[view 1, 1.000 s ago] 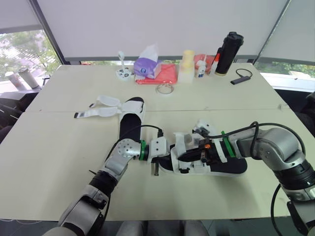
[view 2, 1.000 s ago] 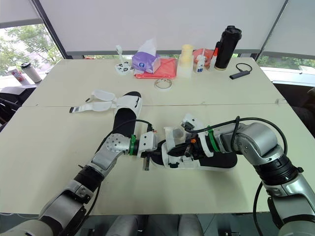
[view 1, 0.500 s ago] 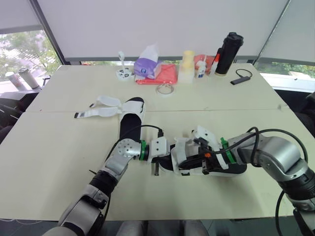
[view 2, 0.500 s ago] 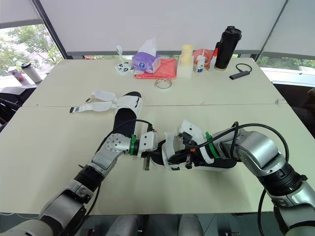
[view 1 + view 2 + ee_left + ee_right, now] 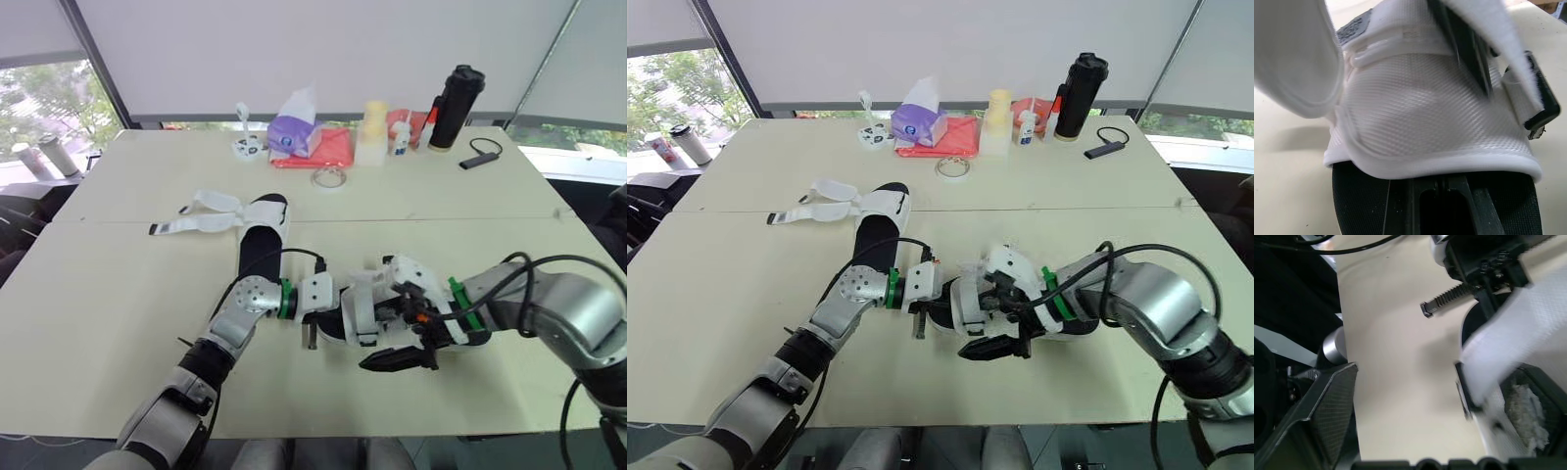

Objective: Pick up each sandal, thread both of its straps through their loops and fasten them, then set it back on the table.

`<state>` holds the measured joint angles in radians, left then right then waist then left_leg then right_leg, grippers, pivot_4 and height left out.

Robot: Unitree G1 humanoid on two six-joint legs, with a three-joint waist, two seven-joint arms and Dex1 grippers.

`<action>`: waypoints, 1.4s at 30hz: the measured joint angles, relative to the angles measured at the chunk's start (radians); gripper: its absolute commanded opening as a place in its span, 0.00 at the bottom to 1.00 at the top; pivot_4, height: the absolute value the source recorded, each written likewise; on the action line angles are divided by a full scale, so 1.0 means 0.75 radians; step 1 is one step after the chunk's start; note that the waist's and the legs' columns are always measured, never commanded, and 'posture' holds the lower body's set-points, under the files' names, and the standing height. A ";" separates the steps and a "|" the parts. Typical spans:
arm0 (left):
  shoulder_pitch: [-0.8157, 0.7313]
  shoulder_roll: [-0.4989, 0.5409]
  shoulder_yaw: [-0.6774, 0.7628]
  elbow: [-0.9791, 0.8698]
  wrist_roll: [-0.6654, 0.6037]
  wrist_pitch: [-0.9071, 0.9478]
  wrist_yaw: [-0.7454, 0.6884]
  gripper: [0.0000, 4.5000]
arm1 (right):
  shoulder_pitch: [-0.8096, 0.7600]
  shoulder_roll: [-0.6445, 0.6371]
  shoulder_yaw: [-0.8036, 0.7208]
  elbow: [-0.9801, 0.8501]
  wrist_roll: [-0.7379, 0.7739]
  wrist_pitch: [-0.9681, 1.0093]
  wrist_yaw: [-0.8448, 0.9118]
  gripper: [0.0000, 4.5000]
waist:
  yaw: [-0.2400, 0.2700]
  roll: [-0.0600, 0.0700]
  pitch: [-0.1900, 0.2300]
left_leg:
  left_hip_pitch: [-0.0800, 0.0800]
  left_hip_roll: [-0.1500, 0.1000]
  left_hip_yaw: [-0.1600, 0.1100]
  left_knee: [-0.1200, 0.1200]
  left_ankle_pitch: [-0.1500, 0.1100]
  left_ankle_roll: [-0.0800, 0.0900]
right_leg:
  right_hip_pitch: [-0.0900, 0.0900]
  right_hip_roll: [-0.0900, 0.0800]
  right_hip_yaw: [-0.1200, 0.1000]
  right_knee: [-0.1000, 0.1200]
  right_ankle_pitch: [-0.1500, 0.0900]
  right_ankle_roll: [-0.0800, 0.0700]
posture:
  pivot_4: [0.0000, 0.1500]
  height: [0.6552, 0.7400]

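White sandal clamped at one end by the left gripper; the right gripper (fingers spread wide) hovers at its straps.

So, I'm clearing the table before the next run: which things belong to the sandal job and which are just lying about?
Job: near sandal; far sandal, straps loose.
Lying about: tissue pack; red cloth; tape roll; black flask; pale jar; black adapter.
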<state>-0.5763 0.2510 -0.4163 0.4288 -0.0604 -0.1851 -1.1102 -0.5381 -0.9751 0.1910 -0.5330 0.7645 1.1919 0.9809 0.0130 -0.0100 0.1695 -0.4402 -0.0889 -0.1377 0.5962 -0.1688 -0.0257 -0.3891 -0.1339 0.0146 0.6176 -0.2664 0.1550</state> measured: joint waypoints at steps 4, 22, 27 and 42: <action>-0.001 0.001 0.002 0.000 0.000 0.000 -0.001 0.00 | 0.015 -0.048 -0.099 -0.056 0.063 0.042 0.003 0.99 | 0.000 0.000 0.000 | 0.000 0.000 0.000 0.000 0.000 0.000 | 0.000 0.000 0.000 0.000 -0.001 -0.001 | 1.00 0.88; -0.009 -0.003 -0.001 0.016 0.001 -0.001 -0.006 0.00 | 0.469 -0.025 -0.384 -0.217 0.331 0.174 -0.255 0.99 | 0.001 -0.001 -0.004 | -0.001 0.000 0.001 0.000 0.000 0.000 | 0.001 0.000 0.000 0.000 -0.001 -0.001 | 1.00 0.88; -0.009 0.001 0.001 0.019 0.001 -0.001 -0.012 0.00 | 0.627 0.176 -0.349 -0.184 0.217 0.083 -0.445 0.99 | 0.000 -0.001 -0.007 | 0.000 0.001 0.001 0.000 0.000 0.000 | 0.001 0.000 0.001 0.000 -0.001 -0.001 | 1.00 0.88; -0.010 0.005 0.004 0.023 0.007 -0.001 -0.011 0.00 | 0.645 0.385 -0.342 -0.134 0.240 0.059 -0.619 0.99 | -0.002 0.001 -0.010 | 0.001 0.001 0.000 0.000 0.000 0.000 | 0.001 0.001 0.001 0.001 0.000 -0.003 | 1.00 0.88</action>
<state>-0.5836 0.2548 -0.4132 0.4463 -0.0551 -0.1859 -1.1185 -0.0542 -0.6861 -0.0652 -0.6332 0.9445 1.2361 0.5164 0.0112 -0.0092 0.1623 -0.4393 -0.0883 -0.1380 0.5964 -0.1686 -0.0253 -0.3880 -0.1332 0.0153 0.6183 -0.2661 0.1530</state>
